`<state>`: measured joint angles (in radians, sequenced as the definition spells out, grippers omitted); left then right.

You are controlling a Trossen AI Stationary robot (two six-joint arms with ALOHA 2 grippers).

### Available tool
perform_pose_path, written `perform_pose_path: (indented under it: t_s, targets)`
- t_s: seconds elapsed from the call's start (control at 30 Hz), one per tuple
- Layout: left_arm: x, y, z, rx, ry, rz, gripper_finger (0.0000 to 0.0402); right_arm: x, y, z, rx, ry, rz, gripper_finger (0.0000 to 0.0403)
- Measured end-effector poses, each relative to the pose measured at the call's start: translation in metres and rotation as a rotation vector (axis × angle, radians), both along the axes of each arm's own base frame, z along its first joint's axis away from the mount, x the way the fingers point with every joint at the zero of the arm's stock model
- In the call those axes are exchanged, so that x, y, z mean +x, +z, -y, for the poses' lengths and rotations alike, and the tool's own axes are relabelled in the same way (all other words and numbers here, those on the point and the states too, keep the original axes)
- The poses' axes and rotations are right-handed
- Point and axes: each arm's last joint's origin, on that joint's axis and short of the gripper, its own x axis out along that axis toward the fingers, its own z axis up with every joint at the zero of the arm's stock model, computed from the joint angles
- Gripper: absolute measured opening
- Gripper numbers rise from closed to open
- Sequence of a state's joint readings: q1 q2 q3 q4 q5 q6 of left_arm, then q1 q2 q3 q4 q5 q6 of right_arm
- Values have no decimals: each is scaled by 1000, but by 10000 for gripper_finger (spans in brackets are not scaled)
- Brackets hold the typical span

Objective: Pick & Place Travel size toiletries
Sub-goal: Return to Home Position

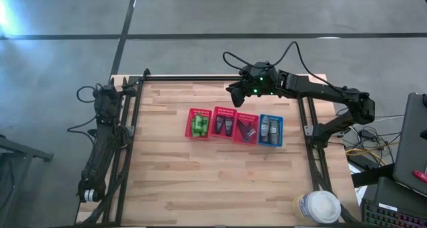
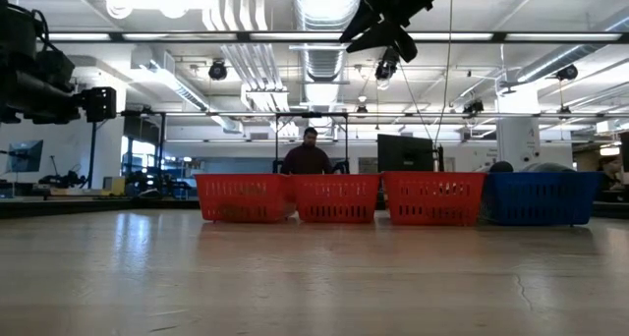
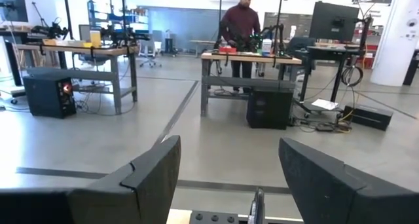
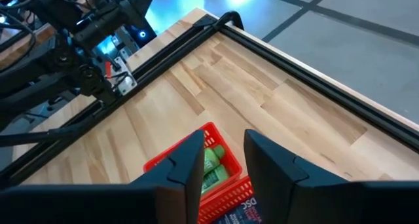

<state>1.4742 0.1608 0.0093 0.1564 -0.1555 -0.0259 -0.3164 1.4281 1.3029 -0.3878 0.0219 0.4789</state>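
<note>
Four mesh baskets stand in a row at the table's middle. The left red basket (image 1: 198, 123) holds bright green bottles (image 4: 213, 164). The second red basket (image 1: 223, 124) holds dark grey tubes. The third red basket (image 1: 246, 129) holds black razors. The blue basket (image 1: 270, 130) holds grey items. My right gripper (image 4: 224, 145) is open and empty. It hangs well above the table (image 2: 378, 27), just far of the red baskets (image 1: 235, 95). My left gripper (image 3: 229, 178) is open and empty at the table's left edge (image 1: 107, 98), facing the room.
A large white round-lidded container (image 1: 320, 207) stands at the table's near right corner. Black frame rails run along the left (image 1: 127, 121) and right (image 1: 308, 128) sides. Bare wood lies near of the baskets. A person (image 2: 308, 154) stands at a bench beyond the table.
</note>
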Motion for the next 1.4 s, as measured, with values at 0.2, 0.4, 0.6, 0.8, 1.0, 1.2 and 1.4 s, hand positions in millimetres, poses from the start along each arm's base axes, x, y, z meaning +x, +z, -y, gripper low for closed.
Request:
perform_pose_path:
  t_s: [0.2, 0.4, 0.6, 0.8, 1.0, 1.2, 1.4]
  targets:
    - [-1, 3, 6, 51, 7, 6, 264, 0, 0, 0, -13, 8, -2, 84]
    - [-2, 6, 10, 89, 8, 10, 264, 0, 0, 0, -13, 8, -2, 66]
    - [-2, 4, 10, 75, 8, 8, 264, 0, 0, 0, -13, 8, -2, 53]
    - [-2, 4, 10, 71, 8, 8, 264, 0, 0, 0, -13, 7, -2, 42]
    - [-2, 4, 10, 71, 8, 8, 264, 0, 0, 0, -14, 7, -2, 40]
    - [-2, 4, 10, 70, 8, 8, 264, -10, 11, 1, -194, 67, -25, 55]
    - [-2, 4, 10, 69, 8, 7, 264, -58, 52, -9, -336, 58, 90, 75]
